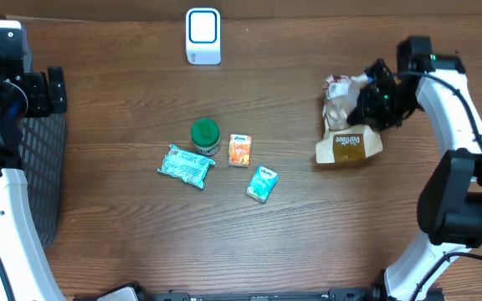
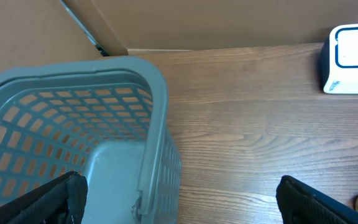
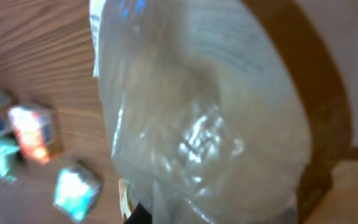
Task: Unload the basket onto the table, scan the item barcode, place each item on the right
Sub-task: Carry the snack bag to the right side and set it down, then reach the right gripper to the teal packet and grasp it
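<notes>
The bag (image 1: 350, 146) lies right of the middle of the counter (image 1: 124, 242). Its long axis runs roughly from the far edge toward the near edge. The brown printed end points to the near edge with its label facing up, and the crumpled clear plastic end points to the far edge.

The right arm rises from the near right corner, bends at the elbow and reaches back leftward over the bag. The right gripper (image 1: 376, 99) is low over the plastic end. Its jaws are clenched, apparently on that plastic. In the right wrist view the film fills almost the whole frame right at the jaws, so the pinch itself cannot be seen.

The left arm stands along the left edge, its wrist held high above the grey basket (image 2: 148, 143). The left gripper (image 2: 179, 202) has its jaws spread wide with nothing between them, and it looks down past the basket rim onto bare wood.

One white scanner (image 1: 203, 35) stands at the middle of the far edge. Four small goods sit grouped mid-counter, well apart from the bag:
- one green-lidded jar (image 1: 205, 136)
- one teal packet (image 1: 186, 165), just beside the jar
- one orange box (image 1: 239, 150)
- one teal pack (image 1: 262, 184)
</notes>
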